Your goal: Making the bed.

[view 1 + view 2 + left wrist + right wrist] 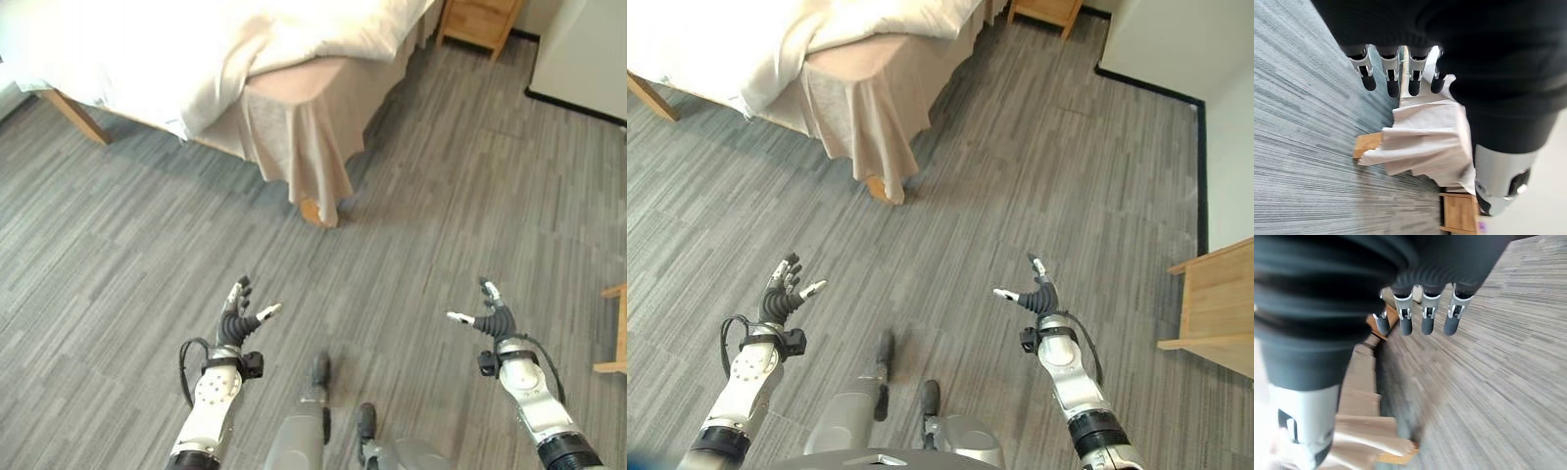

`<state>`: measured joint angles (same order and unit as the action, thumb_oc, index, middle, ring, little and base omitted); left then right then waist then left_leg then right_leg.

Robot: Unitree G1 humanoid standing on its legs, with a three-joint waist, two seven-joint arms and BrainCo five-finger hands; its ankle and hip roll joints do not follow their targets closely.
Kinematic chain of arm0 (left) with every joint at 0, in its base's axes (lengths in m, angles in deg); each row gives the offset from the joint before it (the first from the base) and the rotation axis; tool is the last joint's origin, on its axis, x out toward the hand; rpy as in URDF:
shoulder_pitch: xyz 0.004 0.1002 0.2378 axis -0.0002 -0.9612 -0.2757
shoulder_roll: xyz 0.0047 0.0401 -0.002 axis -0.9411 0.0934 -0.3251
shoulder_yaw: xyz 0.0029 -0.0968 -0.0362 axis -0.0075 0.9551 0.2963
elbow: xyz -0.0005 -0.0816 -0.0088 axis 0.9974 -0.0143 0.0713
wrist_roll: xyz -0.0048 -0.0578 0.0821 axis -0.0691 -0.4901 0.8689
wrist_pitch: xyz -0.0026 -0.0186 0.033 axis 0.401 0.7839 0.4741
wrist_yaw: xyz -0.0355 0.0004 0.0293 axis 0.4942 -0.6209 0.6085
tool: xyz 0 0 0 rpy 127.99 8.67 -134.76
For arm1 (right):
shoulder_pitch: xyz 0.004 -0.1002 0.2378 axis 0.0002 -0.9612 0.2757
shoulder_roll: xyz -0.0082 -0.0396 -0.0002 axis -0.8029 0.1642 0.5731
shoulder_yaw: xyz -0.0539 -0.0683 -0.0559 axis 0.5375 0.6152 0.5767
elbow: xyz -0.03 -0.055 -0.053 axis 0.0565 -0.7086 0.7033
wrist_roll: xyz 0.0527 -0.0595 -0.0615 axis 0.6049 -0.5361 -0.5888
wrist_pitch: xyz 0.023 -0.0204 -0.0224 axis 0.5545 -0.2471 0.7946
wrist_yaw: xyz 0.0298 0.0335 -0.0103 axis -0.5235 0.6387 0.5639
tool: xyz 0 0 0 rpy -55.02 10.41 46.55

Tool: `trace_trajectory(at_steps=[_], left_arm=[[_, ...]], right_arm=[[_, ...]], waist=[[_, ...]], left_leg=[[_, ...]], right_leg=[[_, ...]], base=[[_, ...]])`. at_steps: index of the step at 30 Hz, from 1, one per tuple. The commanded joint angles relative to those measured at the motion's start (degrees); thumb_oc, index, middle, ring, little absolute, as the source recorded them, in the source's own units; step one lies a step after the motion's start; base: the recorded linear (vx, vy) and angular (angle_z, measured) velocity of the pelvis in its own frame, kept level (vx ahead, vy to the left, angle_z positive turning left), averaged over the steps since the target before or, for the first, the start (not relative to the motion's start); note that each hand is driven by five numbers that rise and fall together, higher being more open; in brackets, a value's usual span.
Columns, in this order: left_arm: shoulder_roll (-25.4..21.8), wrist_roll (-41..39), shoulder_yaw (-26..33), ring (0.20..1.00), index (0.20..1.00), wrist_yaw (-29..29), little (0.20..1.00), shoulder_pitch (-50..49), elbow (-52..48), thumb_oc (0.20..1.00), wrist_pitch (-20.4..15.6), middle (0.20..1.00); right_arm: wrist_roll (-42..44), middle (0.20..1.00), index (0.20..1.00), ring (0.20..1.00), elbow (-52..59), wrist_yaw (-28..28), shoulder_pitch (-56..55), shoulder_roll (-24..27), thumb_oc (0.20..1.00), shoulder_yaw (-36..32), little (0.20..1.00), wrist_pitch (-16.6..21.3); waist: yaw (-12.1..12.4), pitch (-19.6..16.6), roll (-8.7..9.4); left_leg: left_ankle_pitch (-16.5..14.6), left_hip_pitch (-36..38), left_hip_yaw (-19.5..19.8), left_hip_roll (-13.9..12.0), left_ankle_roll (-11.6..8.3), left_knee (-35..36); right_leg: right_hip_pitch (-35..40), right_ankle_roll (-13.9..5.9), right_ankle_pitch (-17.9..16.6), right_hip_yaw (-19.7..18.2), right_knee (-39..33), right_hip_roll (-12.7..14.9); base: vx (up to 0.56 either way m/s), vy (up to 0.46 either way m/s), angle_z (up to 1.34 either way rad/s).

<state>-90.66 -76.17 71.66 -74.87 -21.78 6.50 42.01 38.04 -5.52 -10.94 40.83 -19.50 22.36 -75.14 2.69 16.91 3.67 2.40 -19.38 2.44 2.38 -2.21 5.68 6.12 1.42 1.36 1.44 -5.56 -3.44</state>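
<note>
While we stand back on the grey striped floor (127, 255), the bed (186, 59) fills the head views from about ten to twelve o'clock, well apart from both of our hands. A white duvet (147, 49) lies rumpled across it and spills over the near edge, and a beige sheet (304, 137) hangs in folds off the nearest corner, almost down to the floor. A wooden leg (312, 211) pokes out beneath that corner, and another leg (76, 116) shows at nine o'clock. A wooden nightstand (477, 22) sits at one o'clock beside the bed, and the edge of another wooden piece (1215, 304) shows at three o'clock.

Our left hand (238, 318) is raised at seven o'clock, fingers straight and spread, thumb out to the side, holding nothing. Our right hand (492, 315) mirrors it at four o'clock, also spread wide and empty. Each wrist view looks past relaxed fingers toward the draped corner of the bed.

We judge this to be the approach step: no bedding has been gripped yet. The next move likely calls for walking forward to the near corner, then lowering one or both hands to catch the duvet's edge so it can be pulled flat and square over the sheet.
</note>
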Motion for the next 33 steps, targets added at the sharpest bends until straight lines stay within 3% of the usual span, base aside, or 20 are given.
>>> trace_trajectory(at_steps=[1,4,5,6,8,9,10,12,14,16,20,25,28,30,31,32,33], left_arm=[[-1.99,-1.06,-1.34,1.0,1.0,-1.44,1.0,0.95,-4.44,1.0,-2.39,1.0],[-3.13,1.61,-0.93,1.0,1.0,-1.79,1.0,0.7,-4.61,1.0,-2.16,1.0],[-4.62,3.29,-0.68,1.0,1.0,-2.17,1.0,0.92,-4.41,1.0,-1.76,1.0],[-4.63,3.29,-0.68,1.0,1.0,-2.17,1.0,0.94,-4.42,1.0,-1.75,1.0],[-7.57,4.21,0.33,1.0,1.0,-2.86,1.0,1.49,-4.68,1.0,-1.67,1.0],[-8.53,4.19,1.16,1.0,1.0,-3.12,1.0,1.24,-4.85,1.0,-1.6,1.0],[-10.0,4.3,3.02,1.0,1.0,-3.68,1.0,0.89,-5.14,1.0,-1.69,1.0],[-10.86,4.27,4.65,1.0,1.0,-4.36,1.0,0.36,-5.26,1.0,-1.94,1.0],[-11.06,4.15,5.25,1.0,1.0,-4.23,1.0,-0.01,-5.03,1.0,-1.95,1.0],[-11.32,4.04,6.25,1.0,1.0,-3.86,1.0,-0.93,-4.9,1.0,-1.83,1.0],[-10.46,3.64,5.75,1.0,1.0,-3.82,1.0,-0.53,-3.28,1.0,-1.49,1.0],[-8.34,3.95,5.14,1.0,1.0,-2.65,1.0,-2.43,-2.73,1.0,-1.49,1.0],[-5.16,2.95,7.39,1.0,1.0,-0.87,1.0,-9.35,-3.77,1.0,-1.18,1.0],[-4.75,1.88,7.76,1.0,1.0,-0.9,1.0,-9.43,-4.61,1.0,-1.29,1.0],[-4.61,1.1,7.27,1.0,1.0,-1.01,1.0,-8.37,-5.26,1.0,-1.68,1.0],[-4.43,1.09,7.03,1.0,1.0,-1.07,1.0,-8.05,-5.31,1.0,-1.66,1.0],[-4.07,0.51,6.8,1.0,1.0,-0.45,1.0,-7.95,-5.65,1.0,-1.38,1.0]], right_arm=[[-2.1,1.0,1.0,1.0,4.78,-2.42,-2.62,2.15,1.0,-1.97,1.0,0.89],[-4.55,1.0,1.0,1.0,4.66,-1.53,-4.55,0.69,1.0,-1.95,1.0,0.46],[-6.35,1.0,1.0,1.0,4.59,-1.02,-5.1,-0.33,1.0,-1.28,1.0,0.28],[-6.36,1.0,1.0,1.0,4.6,-1.02,-5.08,-0.35,1.0,-1.3,1.0,0.27],[-6.68,1.0,1.0,1.0,4.96,-0.53,-3.78,-0.77,1.0,0.21,1.0,0.41],[-7.42,1.0,1.0,1.0,5.42,-0.14,-3.17,-0.96,1.0,1.0,1.0,-0.03],[-10.52,1.0,1.0,1.0,6.72,-0.01,-2.1,-0.55,1.0,2.09,1.0,0.07],[-11.46,1.0,1.0,1.0,8.36,0.14,-1.33,-0.61,1.0,2.54,1.0,0.18],[-11.36,1.0,1.0,1.0,9.29,0.69,-1.15,-0.48,1.0,2.59,1.0,0.21],[-12.5,1.0,1.0,1.0,10.5,0.96,-1.22,0.69,1.0,2.52,1.0,0.26],[-12.24,1.0,1.0,1.0,10.51,0.59,-2.13,0.45,1.0,2.38,1.0,-0.04],[-11.54,1.0,1.0,1.0,10.05,0.56,-2.97,0.02,1.0,1.8,1.0,-0.23],[-11.0,1.0,1.0,1.0,10.36,1.82,-5.24,0.48,1.0,1.33,1.0,-0.52],[-10.15,1.0,1.0,1.0,10.96,1.44,-5.21,0.71,1.0,0.88,1.0,0.06],[-9.45,1.0,1.0,1.0,11.25,0.92,-4.48,1.82,1.0,0.76,1.0,0.09],[-9.61,1.0,1.0,1.0,10.82,0.64,-4.3,2.41,1.0,0.42,1.0,-0.04],[-9.75,1.0,1.0,1.0,10.32,0.76,-4.55,3.02,1.0,0.1,1.0,-0.53]], waist=[[1.87,-1.26,0.38],[1.69,-3.55,1.18],[1.37,-4.74,3.34],[1.49,-4.8,3.23],[1.15,-4.76,4.62],[0.89,-4.62,4.37],[0.85,-4.65,4.09],[0.59,-4.8,4.27],[0.35,-4.96,4.42],[-0.06,-5.26,5.06],[-1.65,-5.05,5.29],[-1.39,-5.76,5.15],[-1.45,-7.64,2.53],[-0.23,-5.21,1.76],[0.43,-2.78,1.87],[0.13,-2.45,1.76],[0.1,-2.61,1.26]], left_leg=[[2.9,0.51,-0.53,-2.76,-2.69,-2.59],[5.13,3.26,-0.77,-3.45,-1.78,-2.7],[3.51,6.49,-1.66,-2.98,-0.52,-3.39],[3.62,6.35,-1.71,-3.15,-0.52,-3.4],[2.22,10.3,-3.03,-3.44,0.65,-2.9],[1.87,11.63,-3.16,-4.1,1.05,-2.81],[0.56,14.84,-4.02,-5.77,1.21,-1.56],[-0.65,16.89,-5.06,-7.05,1.07,-1.14],[-1.3,17.76,-4.98,-7.25,1.0,-1.08],[-2.42,19.94,-4.71,-7.07,0.86,-0.71],[-4.22,22.54,-3.12,-6.53,0.36,-0.68],[-7.21,25.57,-2.96,-6.5,-0.06,-1.63],[-10.08,27.24,-3.76,-8.6,-1.71,-5.94],[-6.72,20.11,-2.57,-9.36,-4.09,-20.5],[-4.03,13.83,-0.4,-8.15,-4.17,-29.01],[-4.79,11.64,-0.48,-8.08,-3.84,-30.12],[-7.45,11.11,-1.34,-7.58,-2.84,-24.08]], right_leg=[[1.74,-5.83,8.58,0.95,3.13,6.99],[3.68,-7.32,9.15,-0.3,5.47,8.58],[3.0,-9.46,7.94,-0.64,10.62,10.43],[2.82,-9.45,7.77,-0.78,10.6,10.28],[-0.38,-11.88,1.17,-1.1,19.54,11.54],[-2.68,-12.15,-1.16,-0.69,24.07,11.7],[-5.19,-11.85,-3.49,2.82,27.78,13.34],[-6.41,-11.16,-2.91,7.27,25.94,14.49],[-6.54,-10.81,-1.79,7.94,23.77,13.55],[-8.86,-9.57,2.01,7.96,16.28,8.66],[-10.87,-9.18,1.27,5.15,8.14,4.48],[-8.78,-8.89,-1.75,5.39,2.54,6.27],[-5.47,-7.92,-1.36,6.48,1.13,6.7],[-3.52,-5.91,0.0,6.37,0.57,6.62],[-3.11,-4.77,0.62,6.43,0.56,7.15],[-3.02,-4.68,1.36,7.16,0.56,7.32],[-2.85,-4.99,2.31,7.23,0.56,7.45]], base=[[0.44,0.276,-0.12],[0.5,0.372,-0.24],[0.43,0.322,-0.46],[0.37,0.29,-0.59],[0.22,0.233,-0.53],[0.33,0.309,-0.32],[0.32,0.238,-0.06],[0.27,0.136,-0.06],[0.2,0.041,0.19],[0.4,0.044,0.35],[0.26,0.002,0.25],[0.25,-0.069,0.62],[0.34,-0.153,0.15],[0.06,-0.264,-0.45],[-0.08,-0.189,-0.05],[0.04,-0.132,-0.12],[0.19,0.0,-0.34]])
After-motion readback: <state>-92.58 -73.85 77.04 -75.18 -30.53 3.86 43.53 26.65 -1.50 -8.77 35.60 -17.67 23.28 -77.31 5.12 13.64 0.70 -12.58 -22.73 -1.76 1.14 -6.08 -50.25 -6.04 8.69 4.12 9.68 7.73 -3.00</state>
